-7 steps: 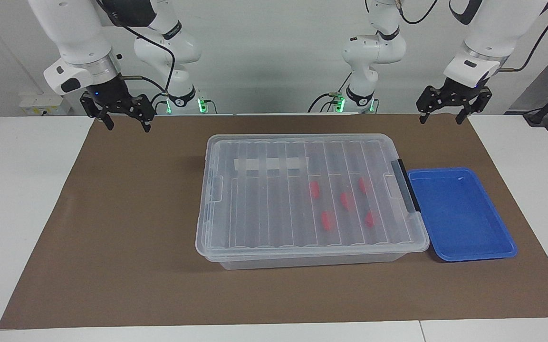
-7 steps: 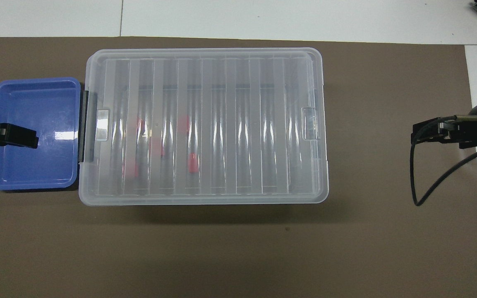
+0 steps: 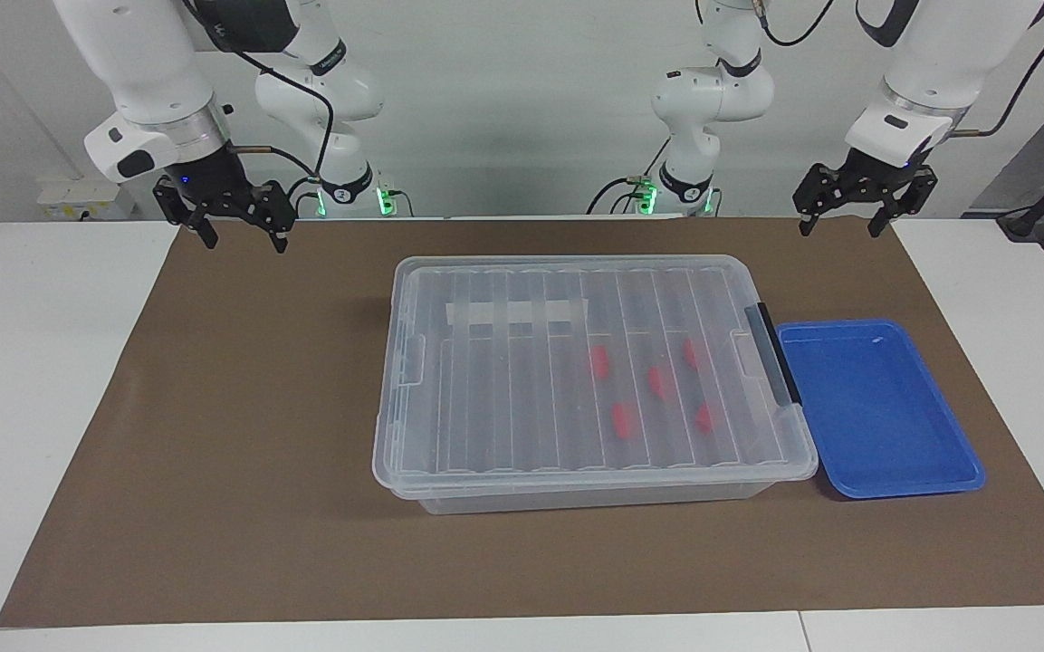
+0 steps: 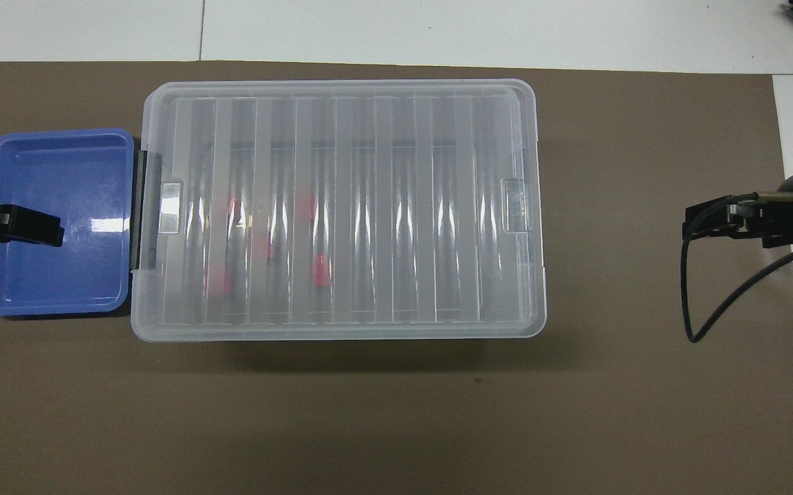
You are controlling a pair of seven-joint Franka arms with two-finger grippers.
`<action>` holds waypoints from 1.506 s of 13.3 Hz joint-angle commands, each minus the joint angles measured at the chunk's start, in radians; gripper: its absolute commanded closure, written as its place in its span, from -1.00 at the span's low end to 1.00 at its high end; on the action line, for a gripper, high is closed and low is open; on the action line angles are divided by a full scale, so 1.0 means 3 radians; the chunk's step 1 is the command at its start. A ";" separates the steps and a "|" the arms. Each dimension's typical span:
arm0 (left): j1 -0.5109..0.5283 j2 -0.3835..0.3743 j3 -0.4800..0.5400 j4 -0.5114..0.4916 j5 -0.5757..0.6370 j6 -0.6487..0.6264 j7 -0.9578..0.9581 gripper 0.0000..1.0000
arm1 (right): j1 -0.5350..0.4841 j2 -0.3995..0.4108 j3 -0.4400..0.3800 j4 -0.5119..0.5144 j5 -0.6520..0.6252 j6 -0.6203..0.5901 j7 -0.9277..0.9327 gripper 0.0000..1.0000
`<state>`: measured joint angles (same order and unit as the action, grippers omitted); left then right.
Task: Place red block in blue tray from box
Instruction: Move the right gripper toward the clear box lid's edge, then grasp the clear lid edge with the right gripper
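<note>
Right gripper (image 3: pixel 238 233) still; both jaws spread, empty. Red blocks (image 3: pixel 599 361) inside lidded box (image 3: pixel 485 380).

Two glossy white, rounded arms (image 3: pixel 146 81) (image 3: pixel 924 77) carry dark joint bands and silvery metal rings at the wrists. Each ends in a black, angular two-finger gripper, one at the upper left of the facing view (image 3: pixel 241 237), one at the upper right (image 3: pixel 838 225). Black cables loop along the casings. Green lights glow at both bases (image 3: pixel 349 195) (image 3: pixel 680 192), and a small blue light shows on the upper-left wrist.
</note>
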<state>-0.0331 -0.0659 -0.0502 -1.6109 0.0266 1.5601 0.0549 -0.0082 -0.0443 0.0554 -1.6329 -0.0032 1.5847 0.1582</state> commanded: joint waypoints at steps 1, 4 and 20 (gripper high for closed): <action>0.0013 -0.0031 0.0004 0.0006 -0.0022 -0.0056 -0.0004 -1.00 | -0.0054 -0.0098 0.0020 -0.0171 0.0056 0.0111 -0.0072 -1.00; 0.0013 -0.0031 0.0004 0.0006 -0.0022 -0.0056 -0.0004 -1.00 | -0.0044 -0.0108 0.0020 -0.0319 0.0062 0.0310 -0.0031 -1.00; 0.0013 -0.0031 0.0004 0.0006 -0.0022 -0.0061 -0.0004 -1.00 | 0.0590 0.0260 0.0056 -0.0795 0.0021 0.1656 0.0802 -1.00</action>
<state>-0.0331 -0.0659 -0.0502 -1.6109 0.0266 1.5596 0.0549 0.1553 0.0168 0.0691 -1.8625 0.0008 2.0442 0.3592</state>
